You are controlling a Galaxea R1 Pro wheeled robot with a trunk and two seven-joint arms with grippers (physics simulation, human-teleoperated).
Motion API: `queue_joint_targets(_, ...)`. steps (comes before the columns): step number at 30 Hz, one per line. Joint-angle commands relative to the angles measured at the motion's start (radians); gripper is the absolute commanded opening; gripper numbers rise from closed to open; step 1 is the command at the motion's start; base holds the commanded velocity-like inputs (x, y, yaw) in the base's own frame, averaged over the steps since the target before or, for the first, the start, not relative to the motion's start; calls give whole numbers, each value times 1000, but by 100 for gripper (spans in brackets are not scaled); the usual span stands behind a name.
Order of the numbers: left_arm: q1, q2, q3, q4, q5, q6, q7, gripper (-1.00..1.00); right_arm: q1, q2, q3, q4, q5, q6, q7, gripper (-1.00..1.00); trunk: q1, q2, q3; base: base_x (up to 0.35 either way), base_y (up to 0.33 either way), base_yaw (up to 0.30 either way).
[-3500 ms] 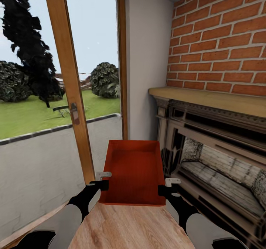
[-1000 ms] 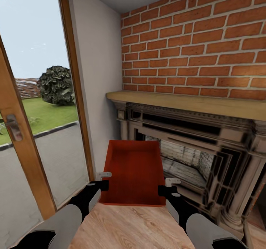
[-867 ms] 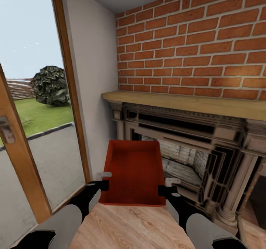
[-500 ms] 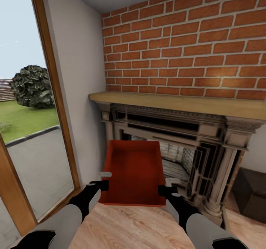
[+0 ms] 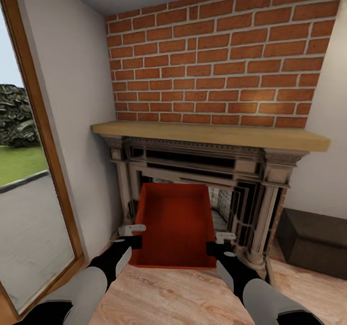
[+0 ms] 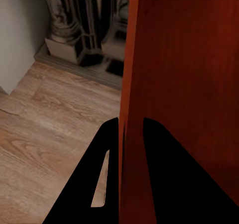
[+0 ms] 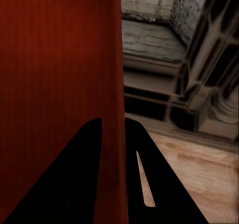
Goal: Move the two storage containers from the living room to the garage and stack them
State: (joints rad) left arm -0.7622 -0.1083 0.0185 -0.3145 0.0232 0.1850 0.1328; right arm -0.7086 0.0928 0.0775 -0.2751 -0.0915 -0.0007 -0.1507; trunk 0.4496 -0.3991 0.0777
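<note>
Both sets of jaws pinch the red bin's side walls; brick fireplace right ahead, dark cabinet beside it.

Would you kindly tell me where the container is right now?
In the head view the container sits low at centre, gripped on its side walls by the left gripper and right gripper, before the fireplace.

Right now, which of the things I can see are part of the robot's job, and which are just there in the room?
Part of the job:
- storage container, red-orange, carried
- left gripper and right gripper, each clamped on a side wall

Just there:
- brick fireplace
- wooden mantel shelf
- dark cabinet
- glass door
- wood floor
</note>
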Motion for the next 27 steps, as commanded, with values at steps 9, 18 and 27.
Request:
queue_joint_targets(9,0,10,12,-6,-25,-9,10,-100,0,-2,-2,4,-11,-1,-12,-100,0,-1,3,0,0,-283)
queue_joint_targets(18,0,9,12,-6,-25,-9,10,-100,0,-2,-2,4,-11,-1,-12,-100,0,-1,6,0,0,-283)
queue_joint_targets(27,0,10,12,-6,-25,-9,10,-100,0,-3,-2,4,-11,-1,-12,-100,0,-1,9,0,0,-283)
